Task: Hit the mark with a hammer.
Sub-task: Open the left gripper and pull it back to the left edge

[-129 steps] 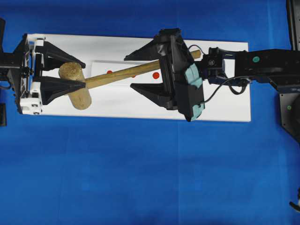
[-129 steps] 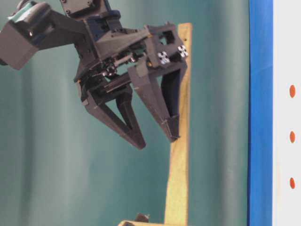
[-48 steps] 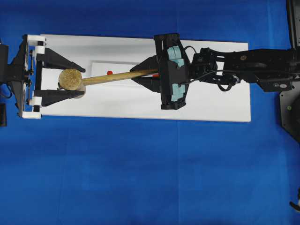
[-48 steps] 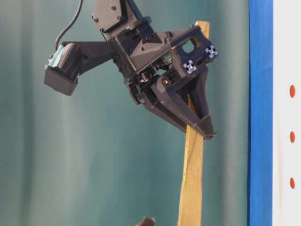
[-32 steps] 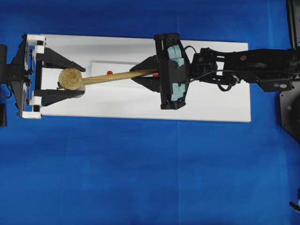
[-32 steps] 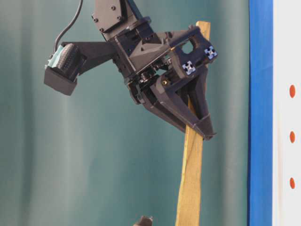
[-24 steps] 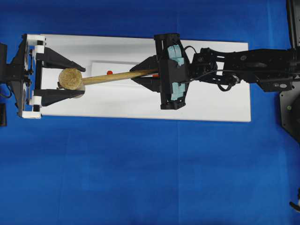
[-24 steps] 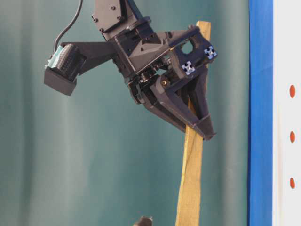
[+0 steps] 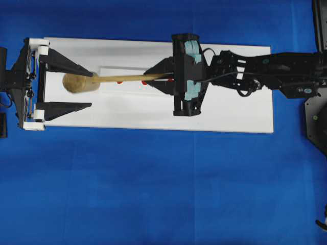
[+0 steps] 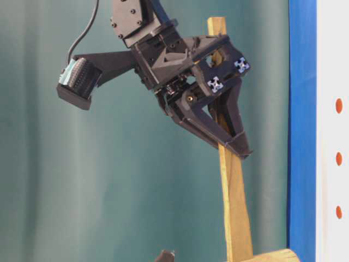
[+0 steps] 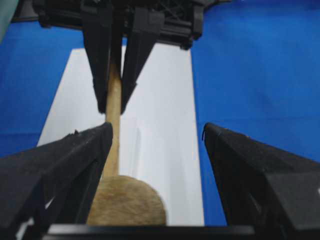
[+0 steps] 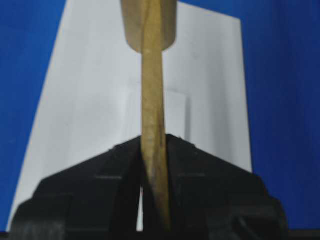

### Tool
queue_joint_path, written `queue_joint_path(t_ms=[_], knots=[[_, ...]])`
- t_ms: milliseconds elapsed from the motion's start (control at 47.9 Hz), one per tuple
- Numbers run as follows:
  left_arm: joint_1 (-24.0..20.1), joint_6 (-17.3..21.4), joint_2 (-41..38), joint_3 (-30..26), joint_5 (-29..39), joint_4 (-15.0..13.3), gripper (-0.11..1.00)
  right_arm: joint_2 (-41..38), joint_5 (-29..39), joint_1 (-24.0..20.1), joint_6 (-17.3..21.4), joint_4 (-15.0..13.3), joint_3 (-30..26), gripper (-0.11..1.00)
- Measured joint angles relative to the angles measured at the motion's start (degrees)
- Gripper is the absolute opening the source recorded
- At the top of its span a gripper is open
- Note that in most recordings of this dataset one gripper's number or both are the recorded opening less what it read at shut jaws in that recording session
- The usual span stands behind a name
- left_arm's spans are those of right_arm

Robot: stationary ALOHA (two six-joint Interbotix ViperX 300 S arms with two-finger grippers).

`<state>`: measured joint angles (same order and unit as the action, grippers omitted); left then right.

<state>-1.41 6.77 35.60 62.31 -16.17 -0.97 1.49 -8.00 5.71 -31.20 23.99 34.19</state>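
Observation:
The hammer is a light-tan wooden mallet. Its head (image 9: 79, 82) is blurred and lies close to the far finger of my left gripper (image 9: 92, 89), which is open and empty around it. My right gripper (image 9: 148, 81) is shut on the hammer's handle (image 9: 127, 78). Red marks (image 9: 119, 81) show on a paper strip under the handle. The table-level view shows the right gripper (image 10: 240, 153) clamping the handle (image 10: 233, 191), with the head (image 10: 272, 255) near the board. In the left wrist view the head (image 11: 127, 200) sits by the left finger (image 11: 65, 165). The right wrist view shows the handle (image 12: 152, 100) between shut fingers.
A white board (image 9: 230, 112) lies on a blue cloth (image 9: 153, 194). Three red dots (image 10: 338, 159) show in a row on the board's paper strip in the table-level view. The right arm (image 9: 271, 74) reaches in over the board from the right.
The hammer has swung in my right gripper: its head went from mid-way between the left fingers to the far finger and came down toward the board. The left gripper opened and let go of the head.

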Motion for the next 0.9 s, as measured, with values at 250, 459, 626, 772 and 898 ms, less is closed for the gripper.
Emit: queue_joint_path(t_ms=[250,459,626,772,898], knots=[[-0.88,0.26,5.98,1.93,2.64,0.0,0.7,1.32,0.62,0.26,-0.09,3.6,1.93,0.03],[-1.41,0.44,16.08,4.04,10.37,0.0,0.7,3.87,0.7,0.26,0.0,7.21,5.01,0.03],[-1.49,0.44,22.59,4.92,16.96,0.0,0.7,5.19,0.7,0.26,-0.09,8.7,6.42,0.03],[-1.85,0.53,25.4,5.71,19.95,0.0,0.7,5.45,0.97,0.26,0.0,9.05,6.59,0.03],[-2.02,0.53,25.93,6.06,20.65,0.0,0.7,5.45,1.41,0.26,0.0,9.23,6.59,0.03]])
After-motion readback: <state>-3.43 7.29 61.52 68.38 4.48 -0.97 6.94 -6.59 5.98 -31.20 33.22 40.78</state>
